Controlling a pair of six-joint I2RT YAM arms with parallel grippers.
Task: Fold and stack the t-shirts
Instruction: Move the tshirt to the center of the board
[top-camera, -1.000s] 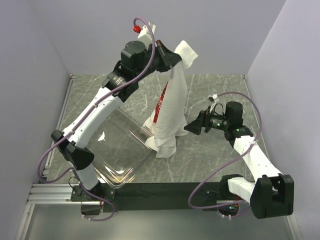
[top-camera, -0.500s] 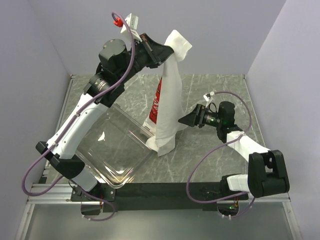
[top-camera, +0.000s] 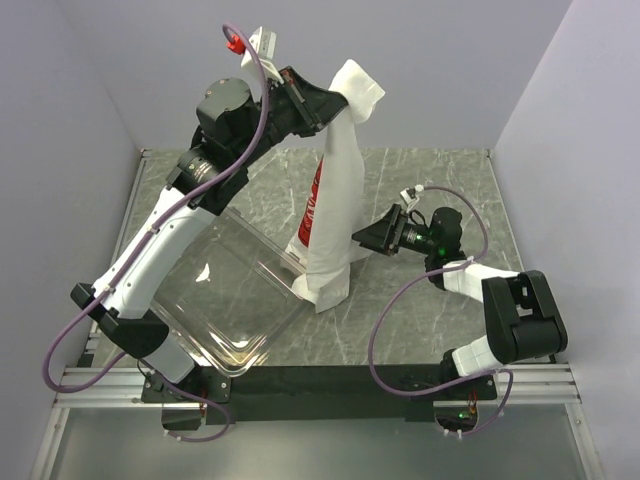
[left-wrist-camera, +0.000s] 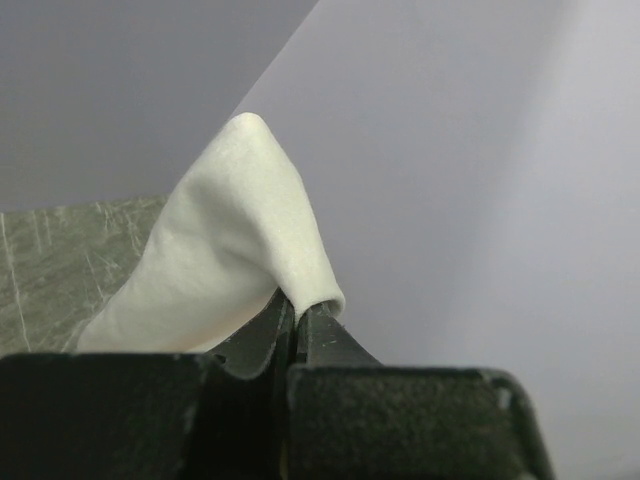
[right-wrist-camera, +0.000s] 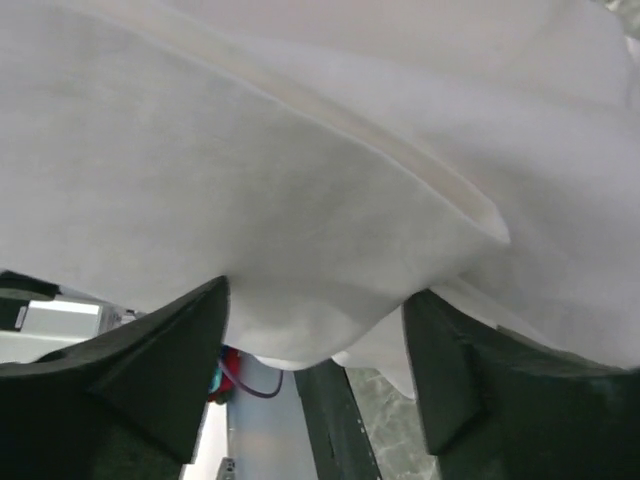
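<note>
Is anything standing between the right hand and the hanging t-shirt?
Nothing visible does. The right hand is right at the t-shirt with its fingers open, and in the wrist view the cloth sags between them. The left hand grips the shirt's top, well above.

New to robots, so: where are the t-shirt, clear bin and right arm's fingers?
t-shirt (top-camera: 338, 200): top view, hanging white middle.
clear bin (top-camera: 235, 295): top view, bare floor.
right arm's fingers (right-wrist-camera: 150, 385): right wrist view, both fingers.
</note>
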